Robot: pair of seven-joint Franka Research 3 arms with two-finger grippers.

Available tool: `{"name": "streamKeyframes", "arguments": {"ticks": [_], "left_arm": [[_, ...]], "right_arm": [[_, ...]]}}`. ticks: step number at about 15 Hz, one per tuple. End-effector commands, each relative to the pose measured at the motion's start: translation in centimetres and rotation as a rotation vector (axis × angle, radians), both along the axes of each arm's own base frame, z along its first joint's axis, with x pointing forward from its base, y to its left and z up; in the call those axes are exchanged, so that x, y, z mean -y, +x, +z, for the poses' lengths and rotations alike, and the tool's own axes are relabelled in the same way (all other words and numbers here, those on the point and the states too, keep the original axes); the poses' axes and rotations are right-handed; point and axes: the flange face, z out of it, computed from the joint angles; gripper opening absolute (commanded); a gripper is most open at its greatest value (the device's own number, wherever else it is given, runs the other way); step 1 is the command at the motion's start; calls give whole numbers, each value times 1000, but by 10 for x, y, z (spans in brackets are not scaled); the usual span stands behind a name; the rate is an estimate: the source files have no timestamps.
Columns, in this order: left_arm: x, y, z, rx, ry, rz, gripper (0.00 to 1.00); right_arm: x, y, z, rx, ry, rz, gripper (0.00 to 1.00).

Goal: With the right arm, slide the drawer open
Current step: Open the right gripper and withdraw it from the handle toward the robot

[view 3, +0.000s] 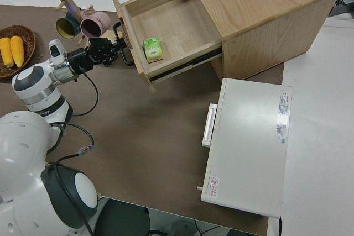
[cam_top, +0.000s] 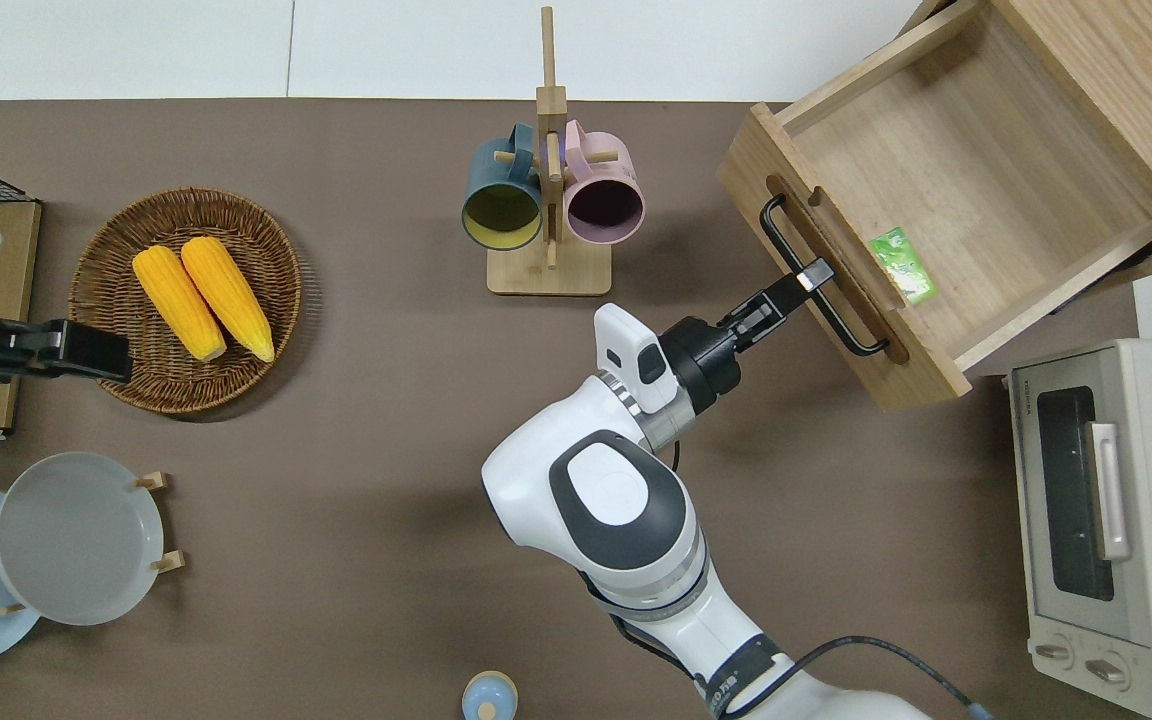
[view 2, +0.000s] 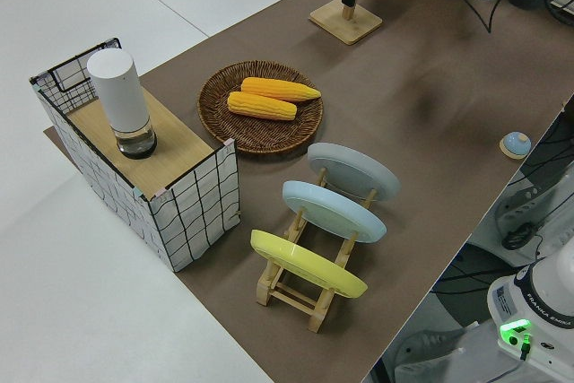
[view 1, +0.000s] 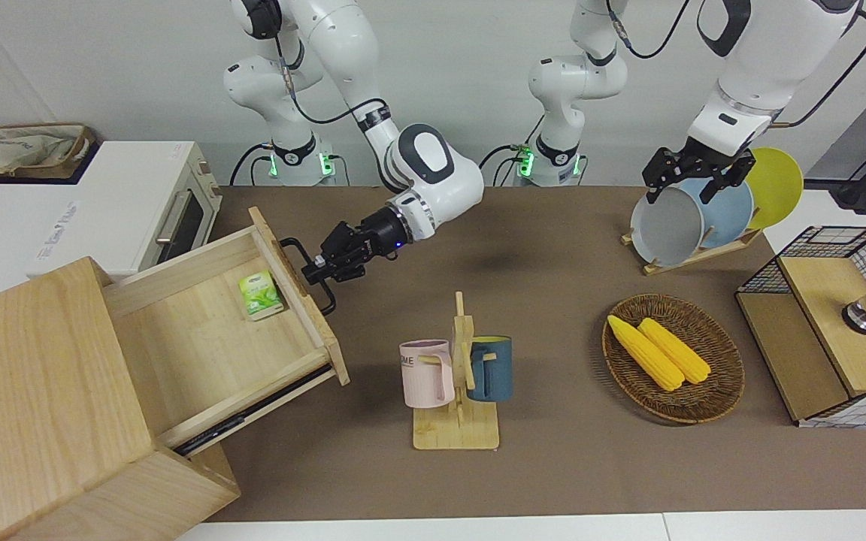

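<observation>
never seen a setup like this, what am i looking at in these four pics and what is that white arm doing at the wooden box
Two white robot arms stand at a brown table. The four pictures show one moment: from across the table, from straight above, and from each end.

The right gripper is at the black loop handle of the drawer, which is pulled well out of its pale wooden cabinet. A small green packet lies inside.

The left arm is parked.

Also on the table: a white toaster oven, a mug stand with a pink mug and a blue mug, a wicker basket with two corn cobs, and a plate rack.
</observation>
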Motion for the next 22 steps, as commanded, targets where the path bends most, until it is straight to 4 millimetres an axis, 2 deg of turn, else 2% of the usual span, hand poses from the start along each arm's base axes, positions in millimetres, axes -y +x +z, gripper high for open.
{"name": "streamKeyframes", "arguments": {"ticks": [1,4,9,10,11,13,14,15,16,17,22], "left_arm": [[-1,2,4,-5,16,-11,993],[-1,2,3,-6,16,-11,993],[-1,2,3,-6,16,-11,993],[-1,2,4,-5,16,-11,993],[-1,2,4,-5,16,-11,993],[-1,2,4,-5,16,-11,993],[-1,2,3,-6,16,-11,993],[-1,2,4,-5,16,-11,993],[-1,2,4,-5,16,-11,993],[-1,2,4,-5,16,-11,993],[-1,2,3,-6,16,-11,993]], "right_arm": [[-21,-5,16,-17,-6,20,0],[-33,-12,23,-34,-1,22,0],[-33,-11,22,-41,-13,17,0],[-32,-10,20,-43,-16,15,83],[-32,-8,14,-48,-23,14,112],[-31,-6,3,-51,-34,14,325],[-30,-5,-1,-51,-41,13,380],[-27,-3,-1,-49,-43,9,563],[-26,-2,-3,-49,-44,7,830],[-26,-2,-3,-48,-43,7,980],[-27,-2,-6,-56,-44,6,981]]}}
